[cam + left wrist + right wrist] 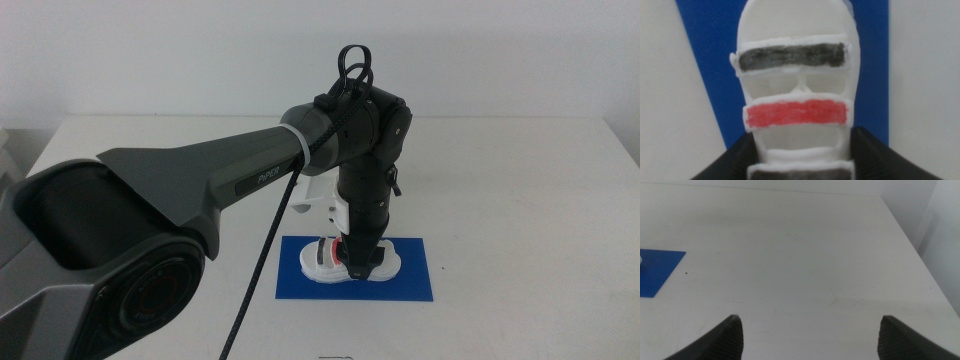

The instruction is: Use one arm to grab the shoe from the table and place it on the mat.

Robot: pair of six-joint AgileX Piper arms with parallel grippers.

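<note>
Shoe [352, 257] and mat [412, 282] had already met: the little white sneaker sat on the blue rectangle, directly beneath the left gripper [356, 262], which came straight down onto it from above. In the left wrist view the shoe [796, 90] filled the space between the two dark jaws, which were opening at its sides just behind the red strap [796, 113], so the grip was loosening on the shoe's middle. The shoe's long axis ran straight out ahead of that gripper, along the line between the jaws, with a dark strap [792, 57] farther out and the blue mat [715, 60] showing on both sides of it. From the middle view that axis lay along the mat's length, and the sole seemed to be down on the mat or very nearly so; I could not tell for certain.

The right gripper [810, 332] waited well off to the side over bare table [805, 255], jaws spread wide and holding nothing, the mat's corner [657, 270] off to its left. The left arm [200, 185] was plainly the nearer one, and what remained, I judged, was to finish letting go and lift straight up.
</note>
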